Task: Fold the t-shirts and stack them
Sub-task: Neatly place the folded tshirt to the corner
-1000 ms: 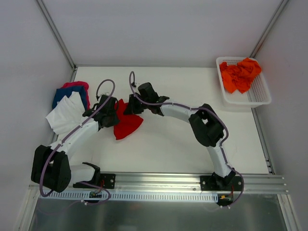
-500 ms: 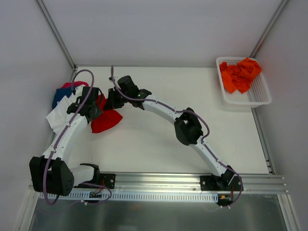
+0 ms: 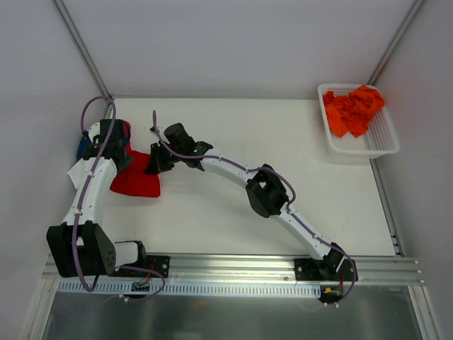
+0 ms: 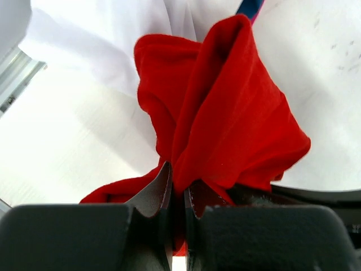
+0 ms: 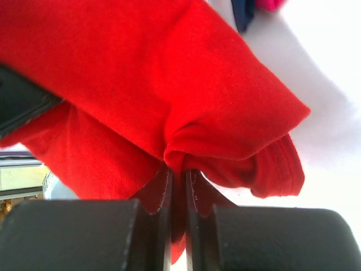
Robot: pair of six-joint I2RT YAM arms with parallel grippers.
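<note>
Both grippers are clamped on the red t-shirt [image 3: 136, 182]: our left gripper [image 4: 177, 189] and right gripper [image 5: 179, 180] each pinch a fold of it. It hangs bunched between them at the left side of the table [image 3: 283, 142], right by the white t-shirt [image 3: 74, 175] on the pile. We worry it lands crumpled, or the sagging cloth drags the pile askew. Since a second ago, both arms have swung left, carrying it there from mid-table.

White links [image 3: 228, 167], black joints [image 3: 267, 191] — looping purple cables [image 3: 95, 100], dark fingers [image 4: 154, 196]
</note>
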